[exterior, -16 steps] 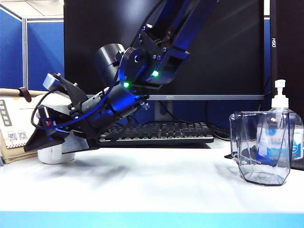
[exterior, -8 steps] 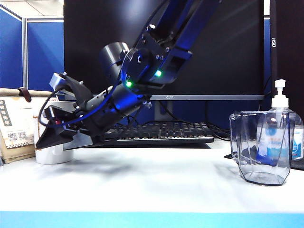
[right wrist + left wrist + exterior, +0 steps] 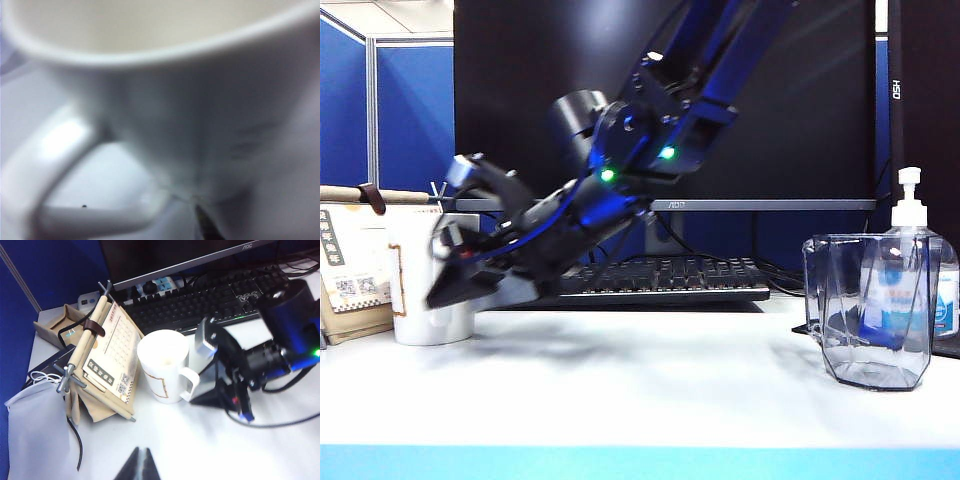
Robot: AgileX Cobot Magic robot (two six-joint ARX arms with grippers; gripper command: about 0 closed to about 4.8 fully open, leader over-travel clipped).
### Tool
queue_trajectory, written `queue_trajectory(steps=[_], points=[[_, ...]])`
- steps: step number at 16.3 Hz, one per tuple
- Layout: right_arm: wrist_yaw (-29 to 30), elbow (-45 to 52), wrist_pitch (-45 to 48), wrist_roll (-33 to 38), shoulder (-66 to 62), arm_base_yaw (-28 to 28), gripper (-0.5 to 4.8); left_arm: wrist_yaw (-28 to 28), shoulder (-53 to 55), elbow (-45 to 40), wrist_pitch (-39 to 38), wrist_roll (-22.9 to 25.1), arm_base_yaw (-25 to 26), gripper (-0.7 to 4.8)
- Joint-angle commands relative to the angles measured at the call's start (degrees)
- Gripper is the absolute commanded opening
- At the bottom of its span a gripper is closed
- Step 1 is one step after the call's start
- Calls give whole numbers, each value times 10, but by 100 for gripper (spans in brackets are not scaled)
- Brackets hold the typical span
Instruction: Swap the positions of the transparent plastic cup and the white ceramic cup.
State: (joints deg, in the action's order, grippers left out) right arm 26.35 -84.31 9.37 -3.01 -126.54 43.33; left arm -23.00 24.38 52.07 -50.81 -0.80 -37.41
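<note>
The tall white ceramic cup (image 3: pixel 165 365) stands at the table's left end, just beside the right gripper (image 3: pixel 220 395), whose jaws are about half open, while the left gripper (image 3: pixel 140 466) hangs closed, empty, above.

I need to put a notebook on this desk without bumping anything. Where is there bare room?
The widest bare stretch lies between the white ceramic cup and the transparent plastic cup, in front of the keyboard. It is crowded on the left: the right pincer sits beside the mug's handle, with a calendar just beyond. The pump bottle crowds the right.
</note>
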Motion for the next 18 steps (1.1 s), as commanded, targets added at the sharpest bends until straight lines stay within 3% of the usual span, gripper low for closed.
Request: queue_trajectory(steps=[1,9,12,15,17,18], points=[[-9,-1,0,-5,25,-18,266,1,0,1,8,9,0,-6],[-6,-1,-63,-7,44,-40,266,1,-1,1,32,24,0,-6],[-27,-1,-126,-33,51,-49,265,1,-5,1,33,28,0,-6],[-32,-1,-148,-32,64,-64,264,-22,-28,1,44,43,1,-6],[-33,-1,-165,-33,91,-70,247,-60,-65,1,68,56,1,-6],[-37,-1,-175,-37,113,-70,207,-62,-95,1,91,57,1,-6]])
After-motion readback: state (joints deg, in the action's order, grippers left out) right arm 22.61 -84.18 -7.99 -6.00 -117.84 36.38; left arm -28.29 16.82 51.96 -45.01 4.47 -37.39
